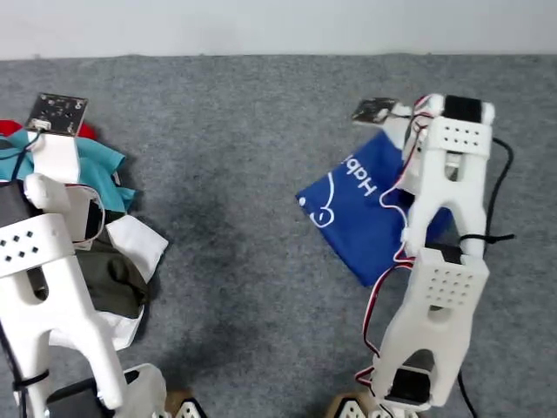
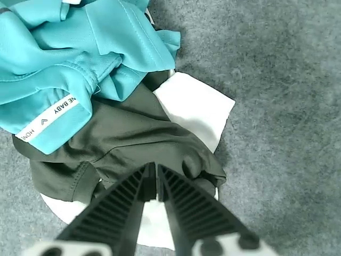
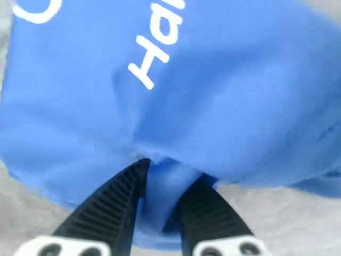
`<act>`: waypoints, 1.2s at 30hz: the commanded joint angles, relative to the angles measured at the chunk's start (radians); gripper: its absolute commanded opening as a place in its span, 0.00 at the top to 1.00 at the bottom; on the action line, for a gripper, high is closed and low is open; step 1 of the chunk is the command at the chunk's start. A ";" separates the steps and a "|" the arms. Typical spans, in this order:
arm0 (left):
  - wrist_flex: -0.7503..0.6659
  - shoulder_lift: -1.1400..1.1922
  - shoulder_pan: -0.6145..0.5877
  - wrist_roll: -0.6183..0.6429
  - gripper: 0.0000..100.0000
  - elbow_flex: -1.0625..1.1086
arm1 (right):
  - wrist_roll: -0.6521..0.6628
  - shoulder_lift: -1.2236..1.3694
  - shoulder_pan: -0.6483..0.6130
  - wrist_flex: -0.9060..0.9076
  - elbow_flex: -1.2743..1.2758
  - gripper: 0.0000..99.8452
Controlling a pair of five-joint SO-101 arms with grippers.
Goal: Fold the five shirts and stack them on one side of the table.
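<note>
Grey felt-like table surface (image 1: 235,131), pale wall strip (image 1: 261,26) along its far edge.

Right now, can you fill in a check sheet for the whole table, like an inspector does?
Surface: grey table, fuzzy like carpet.
Job's things: blue shirt lying flat on the right; teal shirt, dark shirt, white shirt and a bit of red shirt heaped loose on the left.
Clutter: nothing seen.
Jaws: left jaws shut, tips at the dark shirt; right jaws pinch a fold of the blue shirt.
Cables: red and white wires along the right arm; black cable beside it.
Surroundings: pale wall past the far edge.
</note>
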 commanded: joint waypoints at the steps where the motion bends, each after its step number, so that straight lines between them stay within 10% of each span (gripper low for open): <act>1: 0.018 -0.034 -0.002 -0.003 0.99 -0.002 | 0.058 0.015 -0.035 -0.110 -0.060 0.99; 10: 0.018 -0.029 -0.002 -0.008 0.99 -0.002 | -0.473 0.039 -0.041 -0.186 -0.164 0.70; 22: 0.017 -0.025 -0.002 -0.008 0.99 -0.002 | -1.536 0.042 -0.159 -0.059 -0.195 0.70; 36: 0.017 -0.025 -0.002 -0.009 0.99 -0.002 | -1.795 0.045 -0.194 -0.047 -0.141 0.55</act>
